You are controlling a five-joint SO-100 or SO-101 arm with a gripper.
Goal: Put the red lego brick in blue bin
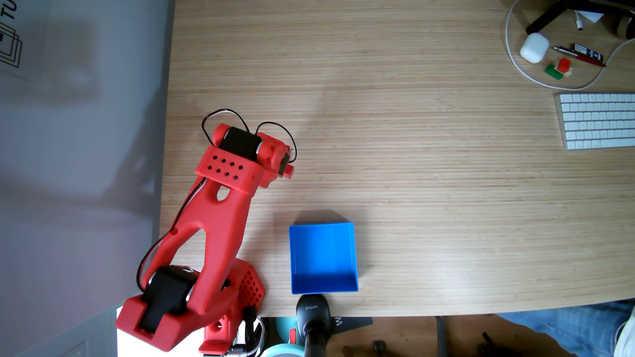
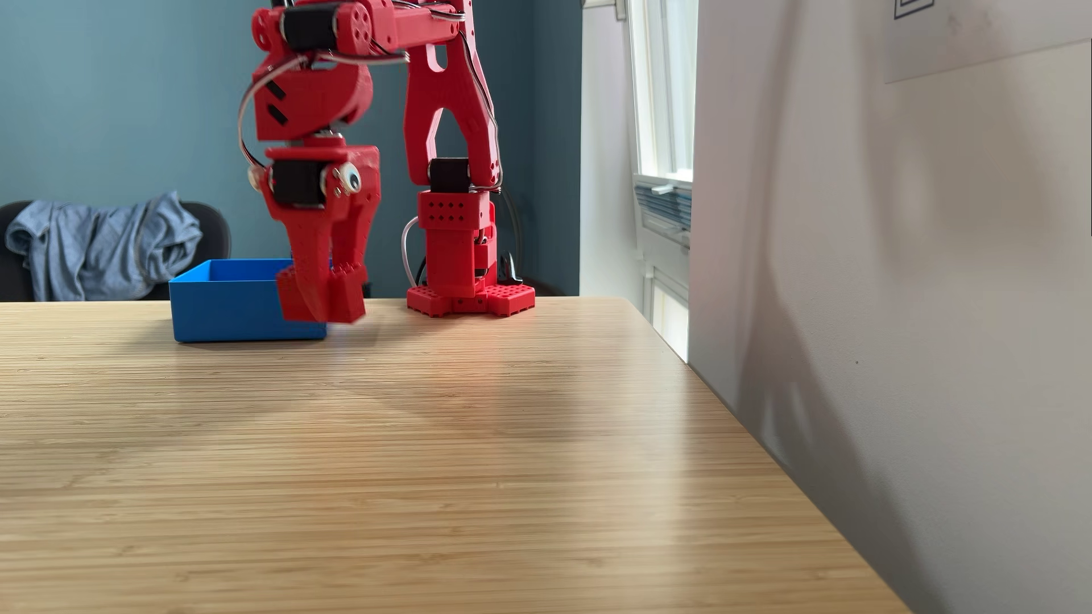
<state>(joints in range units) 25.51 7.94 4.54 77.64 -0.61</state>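
Note:
In a fixed view from table height, my red gripper [image 2: 334, 289] points down and is shut on the red lego brick [image 2: 348, 302]. The brick hangs crosswise between the fingers, a little above the wooden table. Behind it and to its left in that view stands the blue bin [image 2: 236, 316]. From above, in a fixed view, the blue bin [image 1: 321, 257] is empty and stands right of the arm's base, near the table's bottom edge. There the wrist [image 1: 275, 154] lies up and left of the bin and hides the fingers and the brick.
A white keyboard [image 1: 598, 120], an earbud case [image 1: 534, 47], pens, a cable and a small red-and-green block [image 1: 558, 68] lie at the top right. A black camera mount [image 1: 312, 315] clamps the edge below the bin. A wall borders the table's left side.

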